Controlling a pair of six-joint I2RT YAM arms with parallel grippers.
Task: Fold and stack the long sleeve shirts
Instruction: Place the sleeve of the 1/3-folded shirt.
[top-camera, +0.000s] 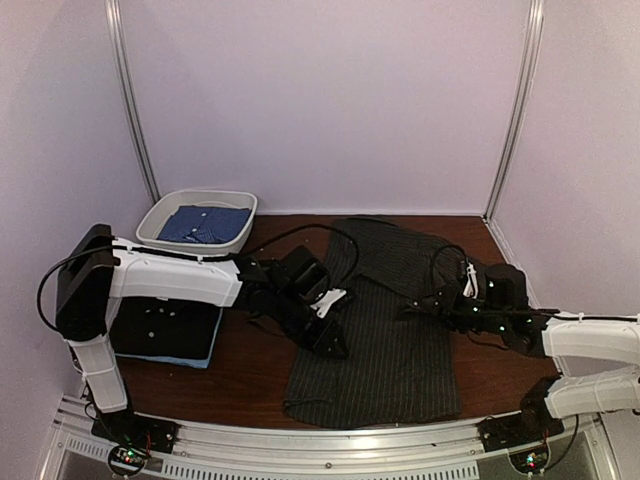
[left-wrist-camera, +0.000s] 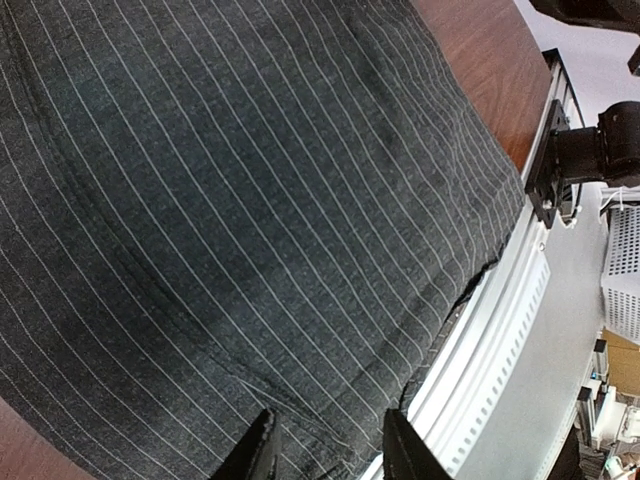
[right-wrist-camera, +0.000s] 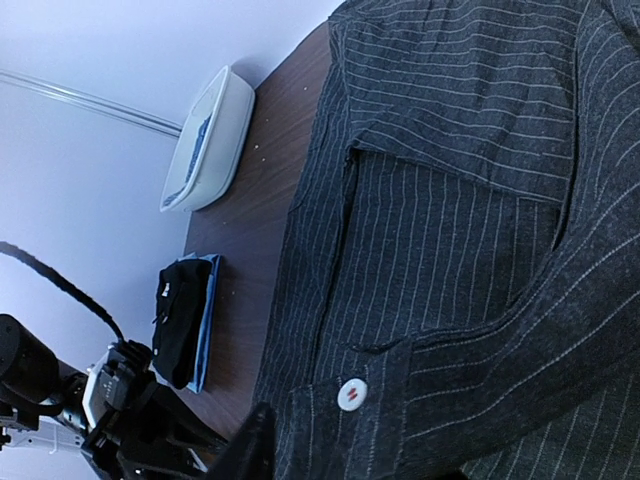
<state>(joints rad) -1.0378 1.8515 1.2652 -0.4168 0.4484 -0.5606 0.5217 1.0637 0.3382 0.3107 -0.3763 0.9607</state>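
Observation:
A dark charcoal pinstriped shirt (top-camera: 385, 345) lies spread flat in the middle of the table, its hem at the front rail. My left gripper (top-camera: 333, 343) hovers over the shirt's left side. In the left wrist view it (left-wrist-camera: 331, 455) is open, with only flat pinstriped cloth (left-wrist-camera: 250, 220) below it. My right gripper (top-camera: 413, 312) is over the shirt's right side. In the right wrist view it (right-wrist-camera: 330, 462) shows one finger (right-wrist-camera: 254, 446) set wide. The sleeve cuff with a white button (right-wrist-camera: 352, 394) hides the other finger.
A folded black shirt (top-camera: 165, 322) lies on a folded light blue one (top-camera: 205, 358) at the left. A white oval tub (top-camera: 160, 215) at the back left holds a blue shirt (top-camera: 205, 225). The metal rail (top-camera: 320, 445) runs along the front edge.

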